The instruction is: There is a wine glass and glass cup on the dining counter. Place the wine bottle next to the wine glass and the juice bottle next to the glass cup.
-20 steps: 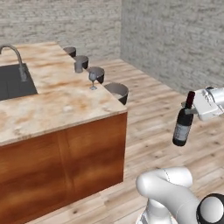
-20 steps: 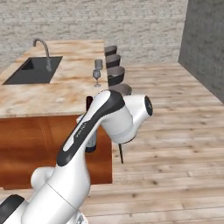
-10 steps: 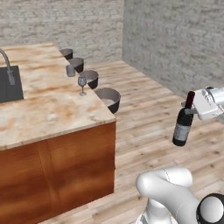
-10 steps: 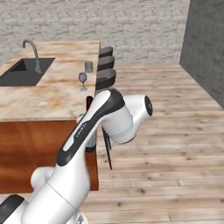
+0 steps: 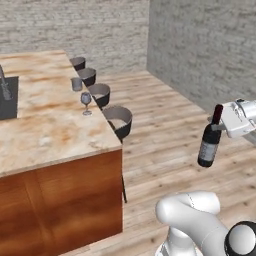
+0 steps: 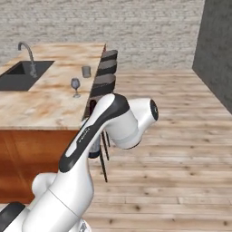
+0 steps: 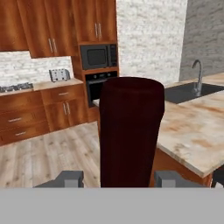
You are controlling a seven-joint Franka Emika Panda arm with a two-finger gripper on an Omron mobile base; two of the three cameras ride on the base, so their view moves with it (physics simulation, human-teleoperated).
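The claw [image 5: 220, 126] pinches the neck of the wine bottle [image 5: 209, 138], holding it upright in the air over the wooden floor [image 5: 165, 150], well apart from the dining counter [image 5: 50, 125]. In the left base view the bottle hangs at about 3 o'clock from the counter's near corner, dark glass with a pale label on its body. In the hand view the bottle's dark red neck [image 7: 130, 131] stands between the two fingertips [image 7: 68, 178], one on each side and close against it.

On the counter, the wine glass [image 5: 86, 101] stands upright near the edge facing the stools; whether it holds anything cannot be told. The glass cup [image 5: 76, 84] stands just beyond it at roughly 12 o'clock, also upright, and looks clear, its contents not discernible. The two are near each other but apart. In the right base view the wine glass [image 6: 75, 86] and the cup [image 6: 86, 71] show in the same order.

A sink [image 6: 22, 74] with a curved tap [image 6: 28, 56] is set into the left side of the counter. Four dark stools [image 5: 118, 121] line the counter's edge at about 2 o'clock from the wine glass.
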